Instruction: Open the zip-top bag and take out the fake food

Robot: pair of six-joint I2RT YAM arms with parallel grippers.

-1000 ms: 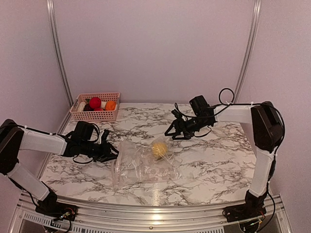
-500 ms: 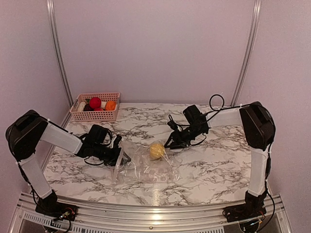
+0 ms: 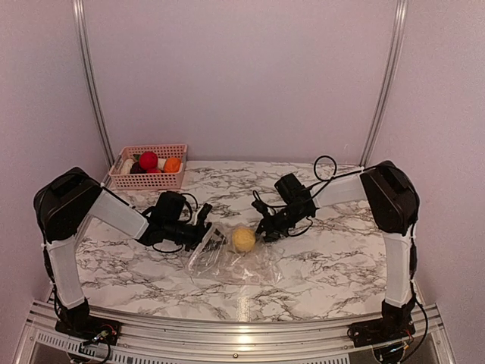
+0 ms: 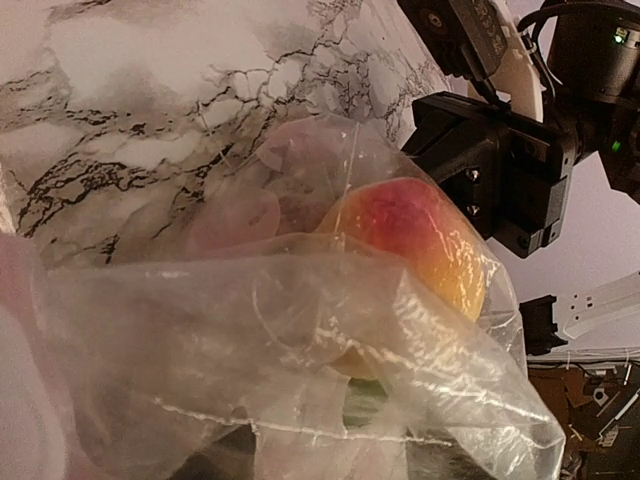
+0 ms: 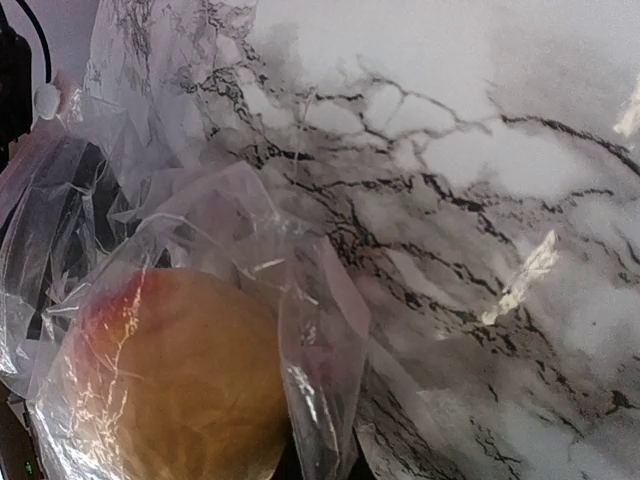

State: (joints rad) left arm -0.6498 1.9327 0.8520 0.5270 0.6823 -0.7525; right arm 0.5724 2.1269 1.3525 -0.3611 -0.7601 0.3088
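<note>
Zip-top bag (image 3: 227, 264) lay crumpled on the marble table (image 3: 333, 265), near the middle and between the 2 arms. Inside it sat 1 piece of fake food, a yellow fruit with a red blush (image 3: 243, 239), pressed against the clear film at the bag's far edge.

The left gripper (image 3: 208, 233) was at the bag's left end, where the film rose off the table. Film covered much of its wrist view, and its jaws were about half open.

The right gripper (image 3: 263, 227) was just beside the fruit on the right. Its jaws were pressed together, pinching a fold of the film.

Well apart, at the far left corner, a pink basket (image 3: 148, 180) held more fake food, including a red piece (image 3: 148, 160) and an orange piece (image 3: 173, 164).
</note>
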